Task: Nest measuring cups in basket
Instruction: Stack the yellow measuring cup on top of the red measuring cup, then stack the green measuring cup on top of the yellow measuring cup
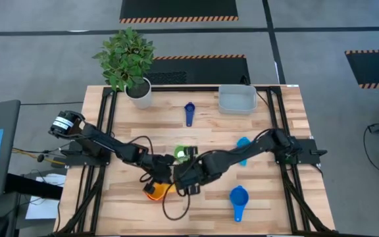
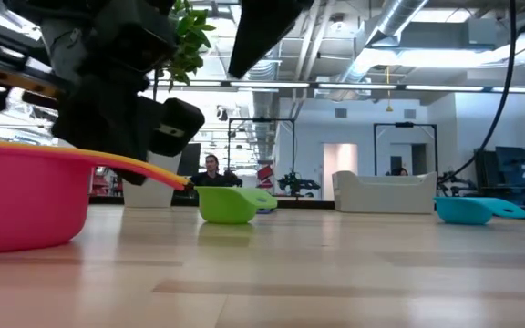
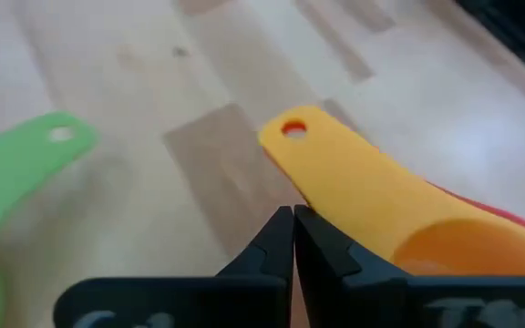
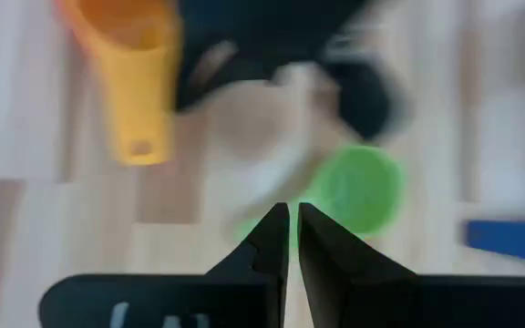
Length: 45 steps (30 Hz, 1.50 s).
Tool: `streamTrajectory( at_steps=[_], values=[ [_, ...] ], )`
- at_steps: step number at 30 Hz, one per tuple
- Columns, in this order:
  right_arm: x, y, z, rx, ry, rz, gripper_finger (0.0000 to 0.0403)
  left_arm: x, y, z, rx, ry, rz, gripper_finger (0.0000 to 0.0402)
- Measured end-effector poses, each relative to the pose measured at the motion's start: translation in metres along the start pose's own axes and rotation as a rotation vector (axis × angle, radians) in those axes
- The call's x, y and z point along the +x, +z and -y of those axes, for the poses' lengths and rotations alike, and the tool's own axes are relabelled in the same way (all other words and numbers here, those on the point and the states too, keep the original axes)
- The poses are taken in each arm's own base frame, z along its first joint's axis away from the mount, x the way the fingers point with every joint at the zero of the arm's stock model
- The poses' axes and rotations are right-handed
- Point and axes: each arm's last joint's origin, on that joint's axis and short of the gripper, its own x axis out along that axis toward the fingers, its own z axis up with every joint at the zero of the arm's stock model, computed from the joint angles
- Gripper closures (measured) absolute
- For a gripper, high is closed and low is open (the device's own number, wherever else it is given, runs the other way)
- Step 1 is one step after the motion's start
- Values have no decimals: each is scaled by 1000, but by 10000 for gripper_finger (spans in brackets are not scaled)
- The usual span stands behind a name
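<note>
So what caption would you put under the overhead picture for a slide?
Both grippers, left and right, meet mid-table over the orange cup, with the basket empty.

I see even, bright ceiling light on the counter (image 1: pixel 268 178), soft shadows; my right wrist view is motion-blurred, and the near red cup (image 2: pixel 21 196) looms unfocused.

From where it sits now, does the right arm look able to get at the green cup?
Probably yes. The right pincer, shut, hangs close to the green cup, whose top is uncovered. The left pincer, also shut, crowds in beside the orange cup and could get in the way.
</note>
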Motion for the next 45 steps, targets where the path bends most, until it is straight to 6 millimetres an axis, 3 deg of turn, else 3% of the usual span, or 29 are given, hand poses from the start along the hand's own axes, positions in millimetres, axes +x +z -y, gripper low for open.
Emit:
streamTrajectory(
  at_steps=[4, 10, 16, 21, 25, 29, 33, 39, 45],
  values=[
    [-13, -10, 26, 75, -50, 18, 352, 2, 1, 11, 25, -48, -6, 401],
    [-12, -47, 65, 303, -73, 111, 352, 1, 4, 24, 38, 15, -10, 402],
    [26, -91, 90, 593, 81, 210, 341, -25, 13, 34, -42, 179, 11, 402],
    [65, -105, 105, 709, 166, 206, 297, -61, 17, 48, -159, 342, 47, 402],
    [94, -107, 104, 721, 190, 154, 237, -93, 14, 65, -282, 451, 95, 401],
    [111, -100, 96, 694, 221, 148, 181, -120, 6, 85, -376, 433, 136, 401],
    [122, -94, 87, 670, 235, 135, 159, -134, -1, 106, -412, 393, 165, 401],
    [133, -90, 83, 683, 220, 117, 180, -133, -13, 126, -402, 463, 164, 401],
    [133, -90, 83, 685, 213, 103, 252, -127, -22, 134, -434, 470, 109, 401]
  ],
)
